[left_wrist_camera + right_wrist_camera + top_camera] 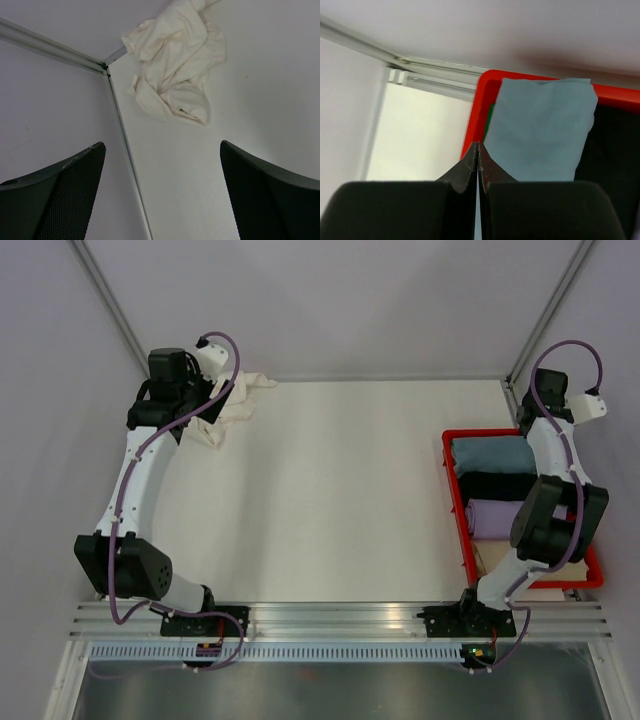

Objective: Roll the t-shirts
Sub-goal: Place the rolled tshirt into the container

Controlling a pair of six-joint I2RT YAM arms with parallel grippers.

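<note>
Table (340,500): you have a broad white table with most of its middle bare, and nothing is spread flat for rolling.
Red crate (456,490): it sits at the right edge of the table beside your right arm and already holds bundled cloth in a row.
Cream t-shirt (232,405): it lies crumpled in a loose heap at the far left corner, unrolled. I judge this to be the work you have left.
Blue-grey t-shirt (490,453): it is at the far end of the crate as a tidy, smooth-sided bundle, so it looks finished.
Black bundle (497,486): it is packed right against the blue-grey one and seems done too.
Lilac bundle (492,517): it comes next in the row, partly hidden by your right arm. The pale patch nearer the arm's base is another bundle.
Left pincer (161,146): it is spread wide, holds nothing, and hangs over the table near the cream heap without touching it.
Right pincer (478,150): its fingers are pressed tight together on nothing, and it is poised over the crate's far edge next to the blue-grey bundle.
Progress: four bundles are packed, one shirt is loose, and you are likely near the end.
Writing: there are no brands, labels or lettering to read on the cloth, crate or arms.
</note>
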